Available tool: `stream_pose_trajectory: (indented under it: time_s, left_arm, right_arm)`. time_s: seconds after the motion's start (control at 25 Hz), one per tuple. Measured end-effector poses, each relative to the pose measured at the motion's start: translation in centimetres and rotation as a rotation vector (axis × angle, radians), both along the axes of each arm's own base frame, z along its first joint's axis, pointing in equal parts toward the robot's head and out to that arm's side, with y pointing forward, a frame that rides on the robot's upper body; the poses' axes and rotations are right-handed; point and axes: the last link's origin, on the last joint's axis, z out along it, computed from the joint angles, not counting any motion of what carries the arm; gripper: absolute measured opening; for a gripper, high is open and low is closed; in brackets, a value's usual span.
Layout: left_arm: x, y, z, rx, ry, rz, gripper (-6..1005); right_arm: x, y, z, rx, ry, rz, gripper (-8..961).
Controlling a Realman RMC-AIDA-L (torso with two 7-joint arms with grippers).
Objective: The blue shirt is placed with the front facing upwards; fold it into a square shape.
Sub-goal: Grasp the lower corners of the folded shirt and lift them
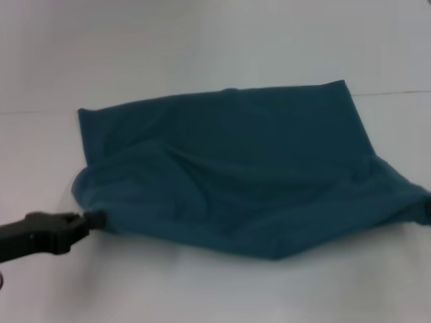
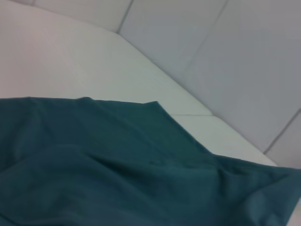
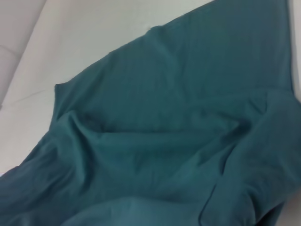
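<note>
A: Left gripper (image 1: 94, 219), lower left of head view: black fingers closed on the shirt's near-left corner, cloth pulled to a point at the tips. Clamped, judging by that gather.

B: Right gripper?

A: Barely in frame. Only a dark sliver at the head view's right edge, where the shirt's near-right corner tapers to a similar point. Probably gripped there too, jaws nearly closed.

B: Position of the blue shirt (image 1: 236, 175)?

A: Spread on the white table (image 1: 202, 289), centre of the head view, plain teal side up, no lettering visible. Far edge straight and flat across the back; near edge sagging into a shallow V between the two pulled corners. Long axis running left to right, from one gripper toward the other.

B: Direction from the jaws?

A: Fabric extending away from the left fingers toward the robot's right and toward the far side. Left arm plainly at its corner; right arm presumably mirrored at the opposite one. Likely a fold stage, both near corners due to travel together over the cloth.

B: Hidden or unclear?

A: Sleeves, collar and label not distinguishable. Both wrist views filled with wrinkled teal cloth (image 2: 117, 179) (image 3: 164, 141) and pale table; no fingers shown in either. Layer count under the top sheet unknowable.
</note>
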Motion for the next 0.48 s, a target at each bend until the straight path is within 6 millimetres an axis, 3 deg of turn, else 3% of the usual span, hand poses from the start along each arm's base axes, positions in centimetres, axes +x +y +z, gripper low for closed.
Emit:
stream_pose_trajectory:
  time_s: [0.2,0.48]
  left_arm:
    - [-0.6,-2.2,0.2,-0.051,-0.053,0.007,87]
    - [-1.1,-3.5,0.1,-0.084,-0.071,0.023,92]
  right_arm:
    - [1.0,-2.6,-0.4,-0.008,0.068,-0.027,82]
    - [2.6,-5.5,-0.7,-0.011,0.112,-0.094,86]
